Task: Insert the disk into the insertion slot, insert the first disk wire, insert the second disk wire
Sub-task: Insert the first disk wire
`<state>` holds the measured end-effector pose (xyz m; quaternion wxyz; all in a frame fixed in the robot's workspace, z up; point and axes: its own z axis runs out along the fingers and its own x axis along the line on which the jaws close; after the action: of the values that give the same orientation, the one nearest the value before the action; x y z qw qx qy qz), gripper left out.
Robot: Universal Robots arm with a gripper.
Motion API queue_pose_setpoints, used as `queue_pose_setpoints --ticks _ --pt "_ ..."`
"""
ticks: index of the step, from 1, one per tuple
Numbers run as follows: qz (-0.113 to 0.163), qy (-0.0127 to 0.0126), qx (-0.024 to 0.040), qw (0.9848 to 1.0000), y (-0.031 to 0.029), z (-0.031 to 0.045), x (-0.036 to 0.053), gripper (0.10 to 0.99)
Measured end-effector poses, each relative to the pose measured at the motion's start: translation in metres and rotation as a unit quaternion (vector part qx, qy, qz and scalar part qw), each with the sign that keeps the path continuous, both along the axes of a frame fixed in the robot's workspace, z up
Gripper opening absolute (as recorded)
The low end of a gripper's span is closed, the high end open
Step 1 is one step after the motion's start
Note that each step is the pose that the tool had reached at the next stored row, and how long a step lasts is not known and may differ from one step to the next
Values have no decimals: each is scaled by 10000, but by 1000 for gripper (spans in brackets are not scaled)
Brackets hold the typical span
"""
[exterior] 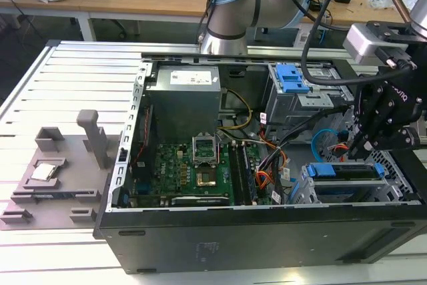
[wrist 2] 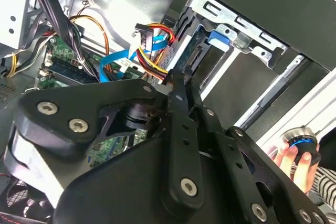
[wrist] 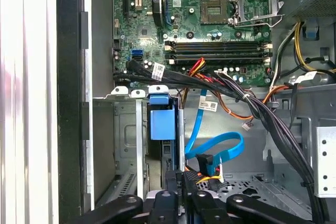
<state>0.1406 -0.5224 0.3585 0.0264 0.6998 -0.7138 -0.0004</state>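
Note:
The disk, framed in bright blue, sits inside the insertion slot, a silver cage at the case's front corner on the exterior view's right. In the second wrist view the disk's blue carrier shows in the cage. My gripper hangs just above and behind the disk. Its black fingers lie close together, not quite shut. Their tips touch a red, yellow and orange disk wire with a pale connector, and I cannot tell if they pinch it. A blue flat disk wire loops beside it, near the gripper.
A grey metal box with a blue tab stands at the case's front. The green motherboard lies in the middle, and thick black cables cross it. A person's hand holds a round knob outside the case. A grey fixture lies on the exterior view's left.

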Motion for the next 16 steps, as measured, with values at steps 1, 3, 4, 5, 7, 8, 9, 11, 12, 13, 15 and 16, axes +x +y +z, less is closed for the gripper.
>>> queue_pose_setpoints --ticks 1,3,4,5,7,8,9,11,12,13,15,16 --pt "0 0 -2 10000 -1 0 0 165" --pt "0 0 -8 10000 -2 0 0 165" --pt "0 0 -10 10000 -3 0 0 165" --pt "0 0 -14 10000 -4 0 0 165" --pt "0 0 -15 10000 -4 0 0 165" --pt "-1 1 -14 10000 -5 -1 24 165" --pt "0 7 -15 10000 -4 -1 85 165" --pt "0 10 -15 10000 -22 -1 125 165" --pt "0 11 -15 10000 -50 -2 125 165" --pt "0 11 -15 10000 -79 -2 125 165" --pt "0 11 -15 10000 -136 -2 125 165" --pt "0 11 -15 10000 -166 -2 125 165"
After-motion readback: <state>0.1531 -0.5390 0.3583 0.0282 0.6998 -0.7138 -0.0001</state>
